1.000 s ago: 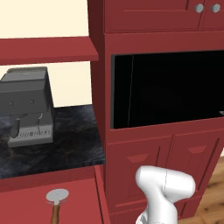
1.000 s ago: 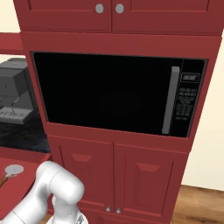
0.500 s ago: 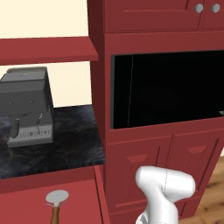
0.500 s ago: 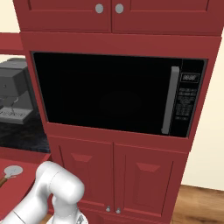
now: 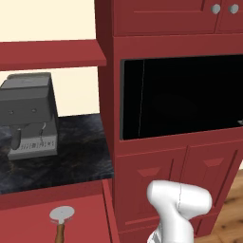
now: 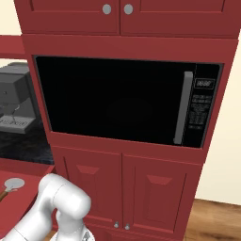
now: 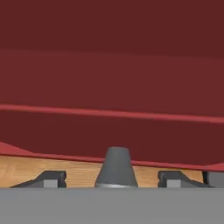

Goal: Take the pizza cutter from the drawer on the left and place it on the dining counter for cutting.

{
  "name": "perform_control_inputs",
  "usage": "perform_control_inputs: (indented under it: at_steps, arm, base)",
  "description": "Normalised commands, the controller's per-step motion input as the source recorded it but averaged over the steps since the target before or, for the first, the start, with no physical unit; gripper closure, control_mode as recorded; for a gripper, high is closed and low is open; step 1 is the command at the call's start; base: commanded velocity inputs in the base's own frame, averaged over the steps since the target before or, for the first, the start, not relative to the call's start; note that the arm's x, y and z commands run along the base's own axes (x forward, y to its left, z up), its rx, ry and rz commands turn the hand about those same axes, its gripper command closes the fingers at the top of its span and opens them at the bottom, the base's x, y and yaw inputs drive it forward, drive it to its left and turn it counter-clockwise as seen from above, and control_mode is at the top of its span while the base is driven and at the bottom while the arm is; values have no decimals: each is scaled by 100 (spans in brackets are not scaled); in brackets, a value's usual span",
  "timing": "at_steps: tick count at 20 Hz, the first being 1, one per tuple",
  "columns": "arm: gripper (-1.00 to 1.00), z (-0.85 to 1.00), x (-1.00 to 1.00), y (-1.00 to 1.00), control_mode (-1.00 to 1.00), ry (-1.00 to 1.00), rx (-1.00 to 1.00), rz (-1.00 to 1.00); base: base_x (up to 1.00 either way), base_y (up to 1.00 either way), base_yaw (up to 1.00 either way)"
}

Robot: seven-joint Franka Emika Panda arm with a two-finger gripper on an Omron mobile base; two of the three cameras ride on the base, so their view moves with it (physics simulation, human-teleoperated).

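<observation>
Item: pizza cutter (image 5: 61, 218), lying in the pulled-out drawer (image 5: 28, 223), wheel toward the coffee machine (image 5: 29, 114) | Gripper (image 7: 113, 180): jaws spread, straddling the drawer knob (image 7: 115, 167), holding nothing | Advice: back straight off the knob, then reach over for the wooden handle.

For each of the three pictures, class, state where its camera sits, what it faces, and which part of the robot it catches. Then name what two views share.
Left base view: behind the arm's left, facing the coffee machine, open drawer and pizza cutter; white arm at lower right.
Right base view: behind its right, facing the microwave; arm at lower left.
Hand view: on the hand, facing a dark-red front and the knob between the open claw tips.
Shared: both base views show the pizza cutter, coffee machine and microwave.
</observation>
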Motion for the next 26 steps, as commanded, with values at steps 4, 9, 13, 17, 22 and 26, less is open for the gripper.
perform_control_inputs:
  at_steps: [4, 9, 13, 17, 22, 26]
  arm:
    - [-100, 11, -75, 15, -100, 0, 0, 0]
    - [-100, 81, -78, 7, -100, -5, 0, 0]
    - [-100, 100, -52, 1, -100, -10, 0, 0]
    - [-100, 100, -34, 0, -100, -5, 0, 0]
    - [-100, 100, -20, 0, -100, -4, 0, 0]
    - [-100, 100, -13, -1, -100, -4, 0, 0]
  base:
    - [0, 0, 0]
    - [0, 0, 0]
    - [0, 0, 0]
    - [0, 0, 0]
    - [0, 0, 0]
    - [0, 0, 0]
